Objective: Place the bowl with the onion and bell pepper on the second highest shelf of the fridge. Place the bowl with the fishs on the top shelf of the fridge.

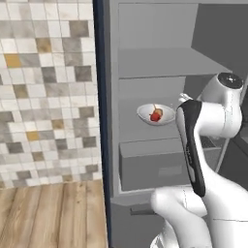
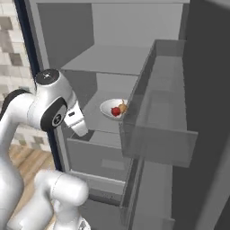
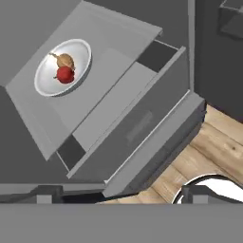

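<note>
Hand view looking down on the bowl (image 3: pixel 62 68), resting on the second highest shelf (image 3: pixel 114 52) of the fridge (image 1: pixel 112 121) and cradling the onion (image 3: pixel 64 60) and the bell pepper (image 3: pixel 65 75), apparently touching each other. Holding the jaws wide and empty, well apart from that bowl, above the drawer (image 3: pixel 135 126) standing partly pulled out below. Judging this first placement as done and treating the bowl with the fishs as the next job. Advising a clean exit: keeping the jaws wide, pulling straight out, steering clear of the drawer front and of the door bin (image 2: pixel 157 117) hanging close on the right. For the next bowl, aiming at the bare top shelf (image 1: pixel 160 63), entering level under the fridge ceiling, keeping the bowl flat, setting it well back from the shelf's edge before letting go.
</note>
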